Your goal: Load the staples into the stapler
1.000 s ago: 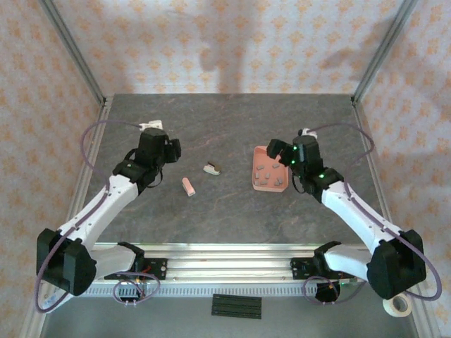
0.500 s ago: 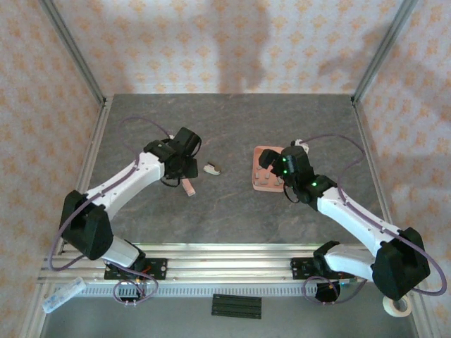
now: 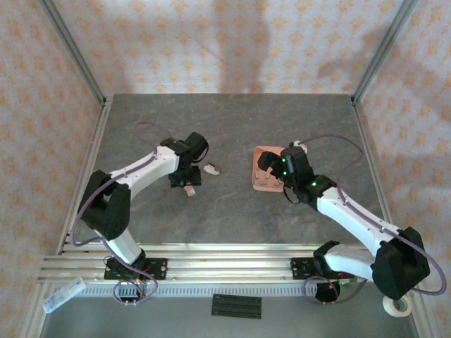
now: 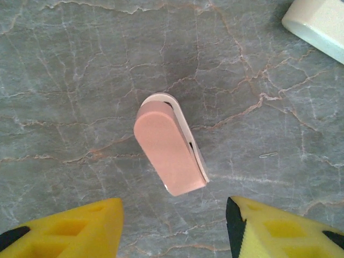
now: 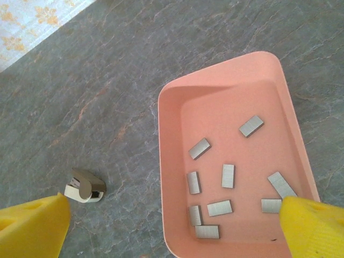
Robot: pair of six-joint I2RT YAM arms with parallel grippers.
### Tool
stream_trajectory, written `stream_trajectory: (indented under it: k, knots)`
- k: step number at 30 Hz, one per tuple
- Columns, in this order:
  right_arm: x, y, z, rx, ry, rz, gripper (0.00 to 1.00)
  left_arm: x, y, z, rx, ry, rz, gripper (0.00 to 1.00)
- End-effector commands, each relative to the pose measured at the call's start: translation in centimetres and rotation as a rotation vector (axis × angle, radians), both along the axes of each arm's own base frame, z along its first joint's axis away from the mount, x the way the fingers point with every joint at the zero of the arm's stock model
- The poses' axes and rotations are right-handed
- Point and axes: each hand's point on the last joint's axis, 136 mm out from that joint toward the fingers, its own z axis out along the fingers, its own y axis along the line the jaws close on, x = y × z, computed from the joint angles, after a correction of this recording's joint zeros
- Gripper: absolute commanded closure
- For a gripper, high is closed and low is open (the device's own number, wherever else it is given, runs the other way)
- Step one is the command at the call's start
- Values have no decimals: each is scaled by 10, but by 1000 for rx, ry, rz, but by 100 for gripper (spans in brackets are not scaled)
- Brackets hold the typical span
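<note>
Over at the left claw point(image 4: 174, 228): parted to a middling gap, gripping nothing, touching nothing. Pointing straight down at the tabletop point(image 4: 64, 64), with yellow fingertips point(image 4: 80, 226) low on either side of the wrist view. Just ahead of the gap, the stapler point(image 4: 169, 156), lying on the tabletop, pink face up, slightly tilted, apart from both fingertips. Up in the far right corner of that view, the edge of a small cream piece point(image 4: 317, 21), apart from the stapler.

Across to the right claw point(image 5: 172, 226): spread wide, holding nothing, hanging above the pink tray point(image 5: 169, 161). Inside the tray, loose on its floor, the staples point(image 5: 228, 176), scattered as small grey blocks. Left of the tray, on bare tabletop, the same cream piece, well apart from it.
</note>
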Motion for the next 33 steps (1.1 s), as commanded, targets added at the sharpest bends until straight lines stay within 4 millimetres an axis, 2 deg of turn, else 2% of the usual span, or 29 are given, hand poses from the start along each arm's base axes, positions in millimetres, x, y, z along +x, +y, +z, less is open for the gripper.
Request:
stream_trajectory:
  k: [1,4,11,21,26,33]
  knots:
    - [0,3,3,-16,8,21,1,10,-1,0,-15,-4,29,44]
    - [0,4,1,-16,14,24,1,12,4,-7,-9,9,53,48]
    - [-1,5,-1,-17,26,29,1,20,15,-18,-4,17,82,49]
    - [1,8,-1,-15,33,40,1,38,9,-27,-16,25,69,48]
    - [2,9,2,-14,33,43,1,41,8,-32,-17,35,65,58]
    - [2,9,6,-13,29,45,0,39,12,-34,11,42,57,58]
